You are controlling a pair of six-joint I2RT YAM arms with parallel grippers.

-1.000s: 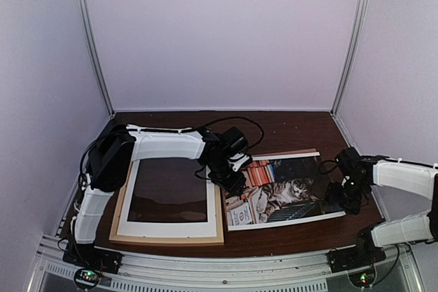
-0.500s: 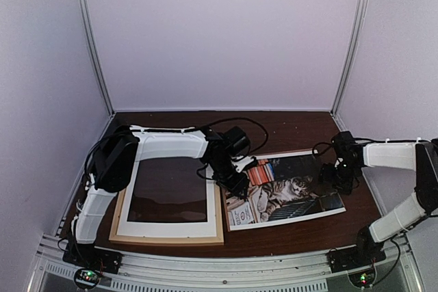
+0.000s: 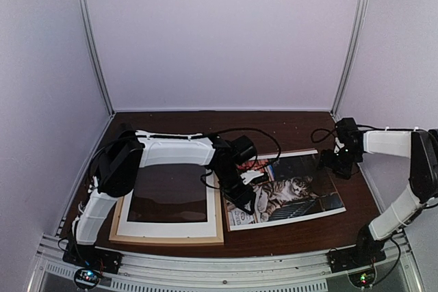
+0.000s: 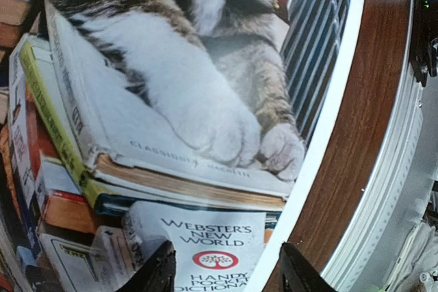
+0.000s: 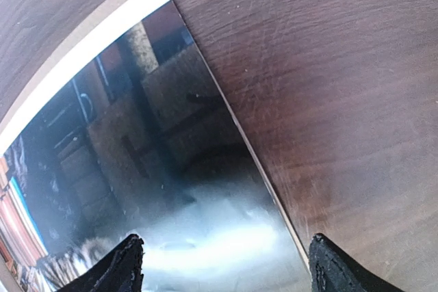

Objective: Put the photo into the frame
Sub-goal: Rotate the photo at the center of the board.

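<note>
The photo (image 3: 291,193), a grey tabby cat on stacked books with a white border, lies flat on the table to the right of the frame (image 3: 168,239). The frame is pale wood, with a white mat and a dark middle. My left gripper (image 3: 248,197) hovers over the photo's near left corner. In the left wrist view it (image 4: 226,275) is open, one finger over the print (image 4: 205,135) and the other past the white border. My right gripper (image 3: 342,162) is open over the far right corner, straddling the glossy photo's (image 5: 171,169) right edge with nothing between its fingers.
The dark brown table (image 3: 294,131) is walled in by pale panels at the back and both sides. A metal rail (image 3: 219,264) runs along the near edge. A thin tan strip (image 5: 68,39) shows beyond the photo's far border. Black cables loop near both wrists.
My left gripper slid nearer and rightward along the photo's left edge to its near corner. My right gripper pulled back from the photo's right edge toward its far right corner.
</note>
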